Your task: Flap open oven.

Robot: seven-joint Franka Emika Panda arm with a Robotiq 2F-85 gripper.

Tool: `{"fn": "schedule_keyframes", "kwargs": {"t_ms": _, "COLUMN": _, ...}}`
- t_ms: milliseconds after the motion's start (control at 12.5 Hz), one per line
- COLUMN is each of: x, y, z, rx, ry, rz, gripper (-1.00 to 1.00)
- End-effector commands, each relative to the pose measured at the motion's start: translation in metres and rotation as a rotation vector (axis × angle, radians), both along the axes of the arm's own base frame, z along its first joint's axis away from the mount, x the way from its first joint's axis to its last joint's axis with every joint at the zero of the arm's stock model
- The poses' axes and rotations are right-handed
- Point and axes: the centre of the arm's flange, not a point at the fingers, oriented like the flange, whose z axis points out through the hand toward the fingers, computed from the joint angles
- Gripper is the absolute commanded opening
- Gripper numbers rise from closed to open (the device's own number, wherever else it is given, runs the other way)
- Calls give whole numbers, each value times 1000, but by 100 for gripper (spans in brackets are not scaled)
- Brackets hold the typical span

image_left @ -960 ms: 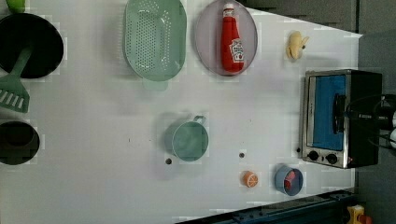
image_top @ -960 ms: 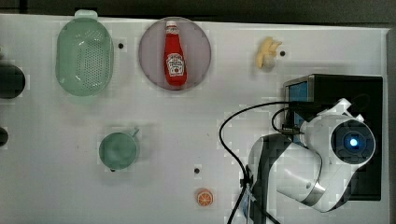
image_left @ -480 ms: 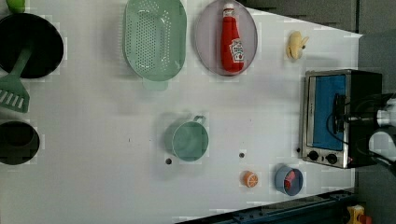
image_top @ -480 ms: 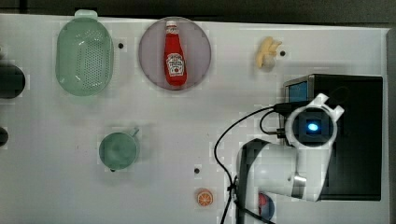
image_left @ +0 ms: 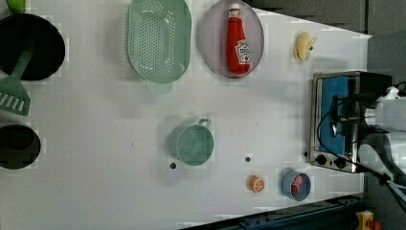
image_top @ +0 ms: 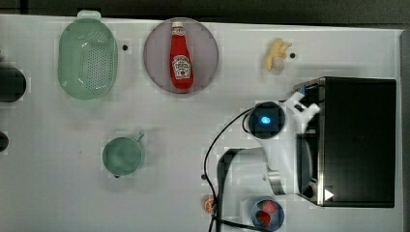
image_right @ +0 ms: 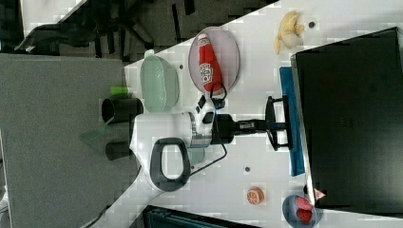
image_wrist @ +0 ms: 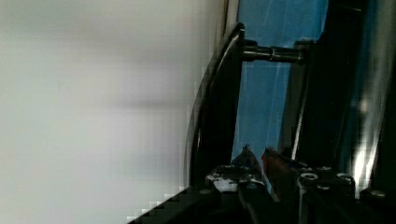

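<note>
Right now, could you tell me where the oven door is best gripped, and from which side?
Likely by the handle, the curved bar held off the blue glass door on posts. Come from the front, over the table, fingers either side of the bar where the gap leaves room.

The boxy toaster oven (image_top: 360,140) with its matte black top and silver front frame sits at about 3 o'clock on the white table in the top view, hard against the table's edge there. In the left view its front faces 9 o'clock: a blue-tinted glass flap door (image_left: 335,115), with a row of dark knobs (image_left: 330,160) at the 6 o'clock end. A curved dark metal handle (image_wrist: 212,102) stands off the glass on short posts. Whether the door is fully shut is unclear.
</note>
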Motion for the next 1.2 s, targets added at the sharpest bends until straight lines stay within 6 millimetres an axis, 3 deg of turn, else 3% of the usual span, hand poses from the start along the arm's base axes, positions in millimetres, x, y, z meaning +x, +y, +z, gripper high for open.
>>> {"fn": "schedule_keyframes", "kwargs": {"t_ms": 80, "x": 8, "y": 77, "z": -46, "rx": -92, "ry": -14, "rz": -40, "gripper": -65}}
{"fn": "schedule_keyframes", "kwargs": {"t_ms": 320, "x": 5, "y": 117, "z": -89, "rx": -219, "ry": -30, "rz": -34, "gripper": -65}}
{"fn": "schedule_keyframes", "kwargs": {"t_ms": 560, "x": 0, "y": 144, "z": -131, "rx": -344, "ry": -89, "rz": -60, "gripper": -65}}
{"fn": "schedule_keyframes", "kwargs": {"t_ms": 880, "x": -6, "y": 164, "z": -182, "rx": -445, "ry": -100, "rz": -9, "gripper": -65}}
{"fn": "schedule_keyframes", "kwargs": {"t_ms": 1040, "x": -4, "y": 173, "z": -199, "rx": -455, "ry": -88, "rz": 28, "gripper": -65}}
{"fn": "schedule_keyframes", "kwargs": {"t_ms": 1200, "x": -2, "y": 177, "z": -203, "rx": -475, "ry": -85, "rz": 38, "gripper": -65}}
